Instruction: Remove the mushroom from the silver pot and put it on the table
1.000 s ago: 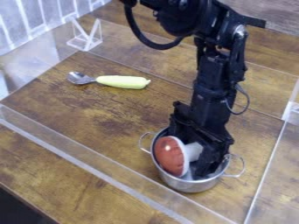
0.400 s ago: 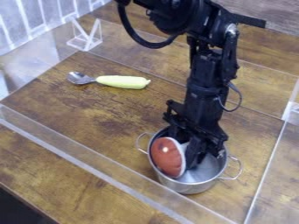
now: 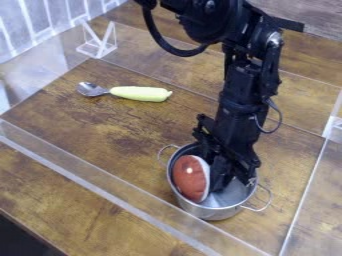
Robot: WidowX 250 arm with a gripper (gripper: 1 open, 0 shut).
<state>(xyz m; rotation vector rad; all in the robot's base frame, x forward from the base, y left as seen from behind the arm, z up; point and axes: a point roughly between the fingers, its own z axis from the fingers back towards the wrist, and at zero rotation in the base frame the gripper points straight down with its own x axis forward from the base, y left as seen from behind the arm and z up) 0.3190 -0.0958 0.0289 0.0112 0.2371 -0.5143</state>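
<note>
Mushroom (image 3: 195, 176) sat inside the pot (image 3: 214, 190), its stem now pinched in the claw (image 3: 211, 172), which had narrowed from the wide spread seen a second earlier. That suggested the grip was made and lifting came next. Pot and mushroom had shifted slightly on the counter (image 3: 94, 135).

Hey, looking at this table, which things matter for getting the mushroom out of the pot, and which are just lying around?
Part of the job:
mushroom, in the pot
silver pot
gripper, down in the pot at the mushroom
table, where it goes

Just lying about:
yellow-green handled spoon, far left
clear acrylic stand, at the back
</note>
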